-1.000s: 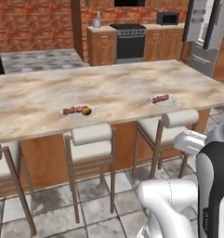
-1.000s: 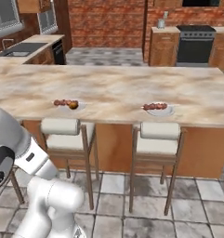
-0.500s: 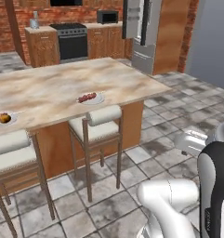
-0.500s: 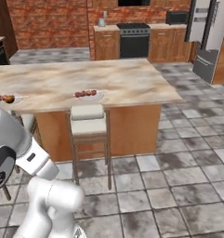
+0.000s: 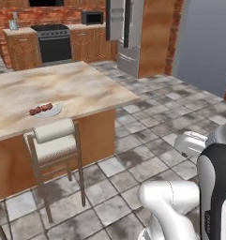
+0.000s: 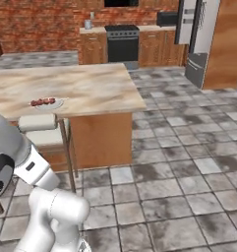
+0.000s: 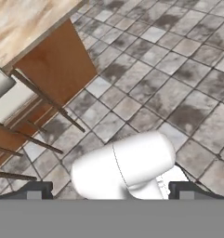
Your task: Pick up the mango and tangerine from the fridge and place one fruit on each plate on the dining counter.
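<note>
Swinging right since a second ago, both base views now face the fridge (image 5: pixel 125 35); my gripper (image 7: pixel 108 190) holds nothing visible, its opening unclear, so I judge driving there comes next.

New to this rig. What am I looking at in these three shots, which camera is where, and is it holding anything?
It is a simulated kitchen with a white robot arm on a driving base. Two cameras ride on the base behind the arm, one to its left and one to its right, and both look forward over the same scene. The third sits on the hand, looking along it at the tiled floor; its two dark fingertips stand apart with nothing between them. The long marbled dining counter carries one plate with a meat skewer; a stool stands in front of it. The fridge stands at the back, beside the wooden cabinets. The stove is along the back wall.
</note>
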